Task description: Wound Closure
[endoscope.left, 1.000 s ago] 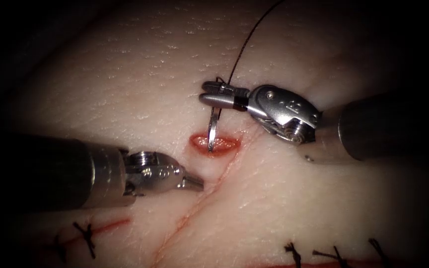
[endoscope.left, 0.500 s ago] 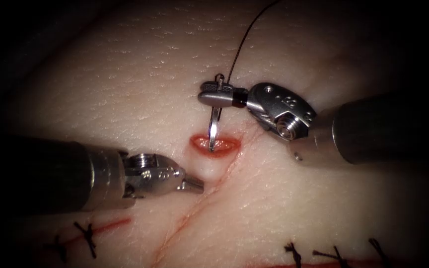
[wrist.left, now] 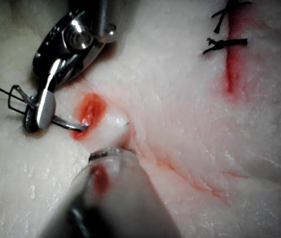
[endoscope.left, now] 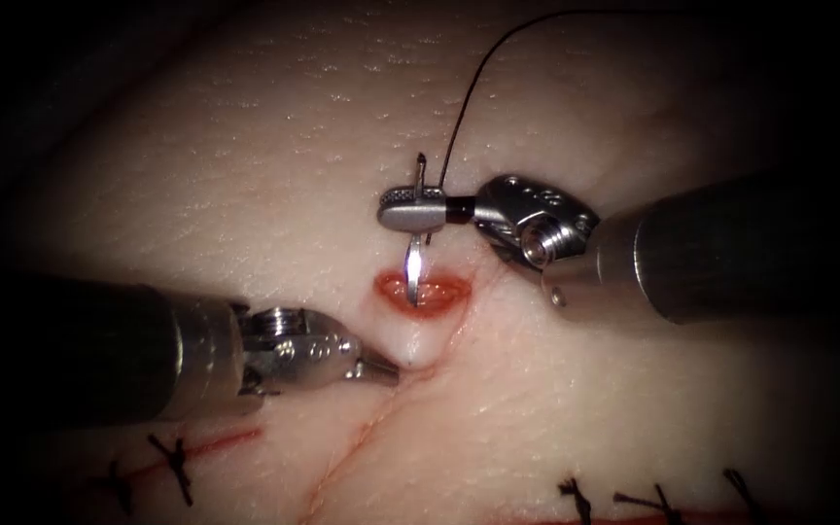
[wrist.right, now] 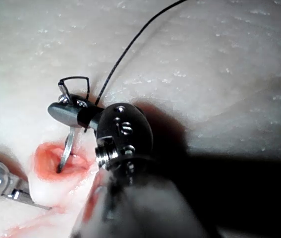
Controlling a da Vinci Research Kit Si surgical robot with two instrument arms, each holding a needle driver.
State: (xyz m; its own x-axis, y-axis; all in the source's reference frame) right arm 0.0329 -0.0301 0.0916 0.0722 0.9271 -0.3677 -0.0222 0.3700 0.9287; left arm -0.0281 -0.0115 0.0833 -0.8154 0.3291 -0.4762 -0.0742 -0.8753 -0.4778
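Observation:
My right tool (endoscope.left: 410,207) reaches in from the right, just above the open red part of the cut (endoscope.left: 439,294). Its jaws are shut on the curved needle (endoscope.left: 413,264) near its tail end. The needle stands almost upright and runs down into the red opening, seen too in the right wrist view (wrist.right: 68,146) and the left wrist view (wrist.left: 68,124); its tip just pokes out of the pale bulge below. Dark thread (endoscope.left: 469,87) rises from the tail and arcs away to the upper right. My left tool (endoscope.left: 386,368) lies on the cut's left side. Its jaws are shut on nothing, and the tips touch the pale tissue bulge (endoscope.left: 418,342) below the opening.
The cut runs on as a thin red line (endoscope.left: 362,437) down and to the left. Dark knotted stitches (endoscope.left: 172,462) close a red line at the lower left. More stitches (endoscope.left: 653,501) sit along the bottom right edge.
My right tool has shifted slightly left and rolled, turning the needle. Its tail now stands above the jaws and its tip has gone through the pale bulge below the red opening. The left tool has barely moved.

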